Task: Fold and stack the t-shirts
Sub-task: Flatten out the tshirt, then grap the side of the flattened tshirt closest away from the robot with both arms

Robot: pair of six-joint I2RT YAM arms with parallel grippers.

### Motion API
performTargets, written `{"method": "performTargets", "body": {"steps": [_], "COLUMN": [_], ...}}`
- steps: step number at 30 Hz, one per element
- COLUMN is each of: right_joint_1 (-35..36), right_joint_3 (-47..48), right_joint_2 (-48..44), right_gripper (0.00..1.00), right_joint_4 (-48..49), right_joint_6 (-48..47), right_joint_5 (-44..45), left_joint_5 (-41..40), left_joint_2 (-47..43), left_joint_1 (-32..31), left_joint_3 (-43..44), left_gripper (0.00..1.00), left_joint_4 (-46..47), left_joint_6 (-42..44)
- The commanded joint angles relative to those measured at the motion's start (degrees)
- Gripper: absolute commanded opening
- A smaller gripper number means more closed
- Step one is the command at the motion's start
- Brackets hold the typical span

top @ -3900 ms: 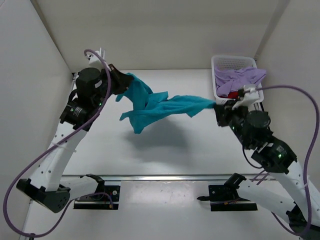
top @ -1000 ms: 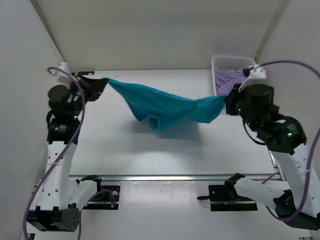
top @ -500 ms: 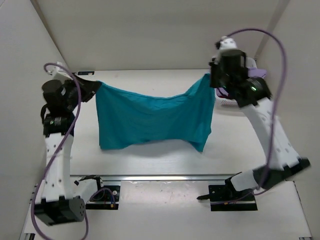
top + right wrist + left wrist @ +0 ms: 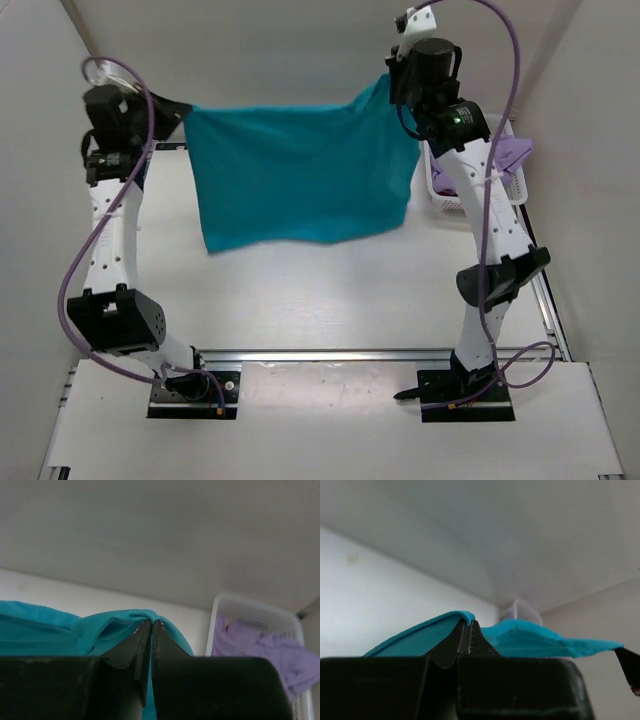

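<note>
— Teal t-shirt (image 4: 300,175): where is it?
— Hanging spread above my table (image 4: 300,290). My left end effector (image 4: 180,112) pinches one top corner, my right end effector (image 4: 392,85) the other; lavender t-shirt (image 4: 505,155) lies in the basket (image 4: 440,190).

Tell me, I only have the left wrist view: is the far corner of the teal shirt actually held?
Observer: Yes. The right gripper is shut on the teal shirt; its wrist view shows cloth pinched between the fingertips.
Operator: Is the shirt off the table?
Observer: From above it hangs spread as a sheet between the left gripper and the right one. Whether its lower edge touches the table I cannot tell.
Operator: Anything left in the basket?
Observer: The white basket holds a lavender shirt, seen from the right wrist.
</note>
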Motion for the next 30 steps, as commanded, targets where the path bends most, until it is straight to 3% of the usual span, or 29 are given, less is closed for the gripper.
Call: {"method": "performTargets", "body": {"steps": [1, 3, 6, 10, 14, 18, 21, 26, 30], "right_joint_1": [3.64, 3.31, 1.81, 0.92, 3.99, 8.03, 14.27, 15.16, 20.35], "right_joint_3": [2.65, 0.11, -10.86, -37.96, -68.03, -88.19, -91.39, -99.47, -101.15], "right_joint_2": [-9.15, -10.48, -14.16, -21.81, -34.09, -42.98, -43.53, -46.42, -49.85], "right_gripper": [0.0, 0.0, 0.0, 0.0, 0.01, 0.0, 0.01, 0.0, 0.0], "right_joint_4": [16.3, 16.83, 17.45, 22.27, 29.39, 29.76, 22.65, 12.1, 6.04], "right_joint_6": [-8.69, -8.27, -7.57, -5.2, -0.81, 6.83, 14.54, 28.02, 35.57], "right_joint_5": [5.4, 3.92, 1.63, -0.66, 0.65, 3.27, 10.76, 6.21, 4.19], "left_joint_5": [2.65, 3.1, 2.23, -1.37, -7.51, -9.01, -7.01, -6.73, -7.44], "left_joint_2": [-3.63, -4.59, -7.04, -13.89, -23.37, -27.88, -30.61, -36.13, -42.37], "left_joint_1": [3.52, 5.8, 5.81, 5.89, 3.88, 3.0, 4.22, 6.51, 7.74], "left_joint_3": [3.97, 2.39, -4.0, -17.89, -38.77, -57.51, -67.71, -74.78, -77.15], "left_gripper": [0.0, 0.0, 0.0, 0.0, 0.0, 0.0, 0.0, 0.0, 0.0], "left_joint_4": [4.82, 6.23, 8.17, 13.16, 17.22, 18.2, 18.55, 12.41, 7.84], "left_joint_6": [-2.81, -3.95, -1.95, -0.71, 2.1, 1.58, 0.44, 4.03, 6.59]}}
